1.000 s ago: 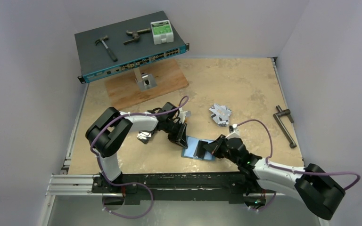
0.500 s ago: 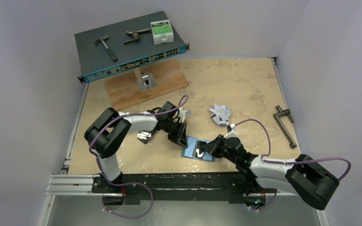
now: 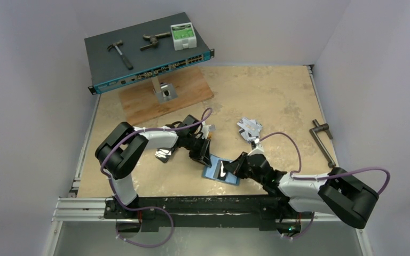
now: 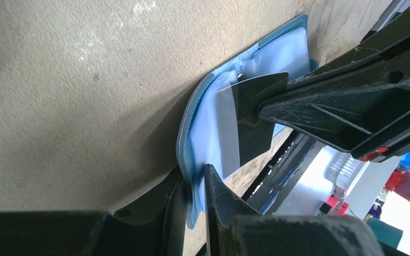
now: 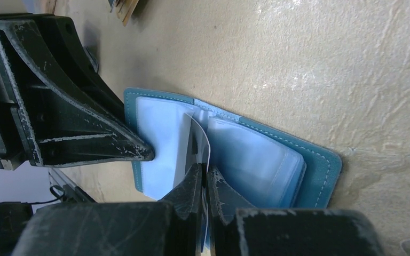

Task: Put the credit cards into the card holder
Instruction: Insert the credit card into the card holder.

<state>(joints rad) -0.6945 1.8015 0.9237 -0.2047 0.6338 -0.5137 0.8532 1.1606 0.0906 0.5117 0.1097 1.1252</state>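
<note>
The teal-blue card holder [image 3: 212,170] lies open on the table, its clear inner slots up. My left gripper [image 3: 206,158] is shut on the holder's left edge [image 4: 192,160]; its jaws [image 4: 195,186] pinch the blue cover. My right gripper [image 3: 229,168] is shut on a black card with a grey band and holds it on edge at the holder's middle fold [image 5: 197,140]. In the right wrist view the jaws [image 5: 205,180] clamp that card over the holder [image 5: 277,160]. A pile of silver-grey cards [image 3: 250,129] lies behind the right arm. No gold-orange card shows clearly.
A network switch on a stand [image 3: 149,56] carries a hammer, a clamp and a green-white box at the back left, over a wooden board [image 3: 187,90]. A metal clamp [image 3: 323,141] lies at the right. A shiny object [image 3: 164,154] sits under the left arm.
My right gripper has moved left with the black card, deeper over the open holder. The holder has shifted slightly left.
</note>
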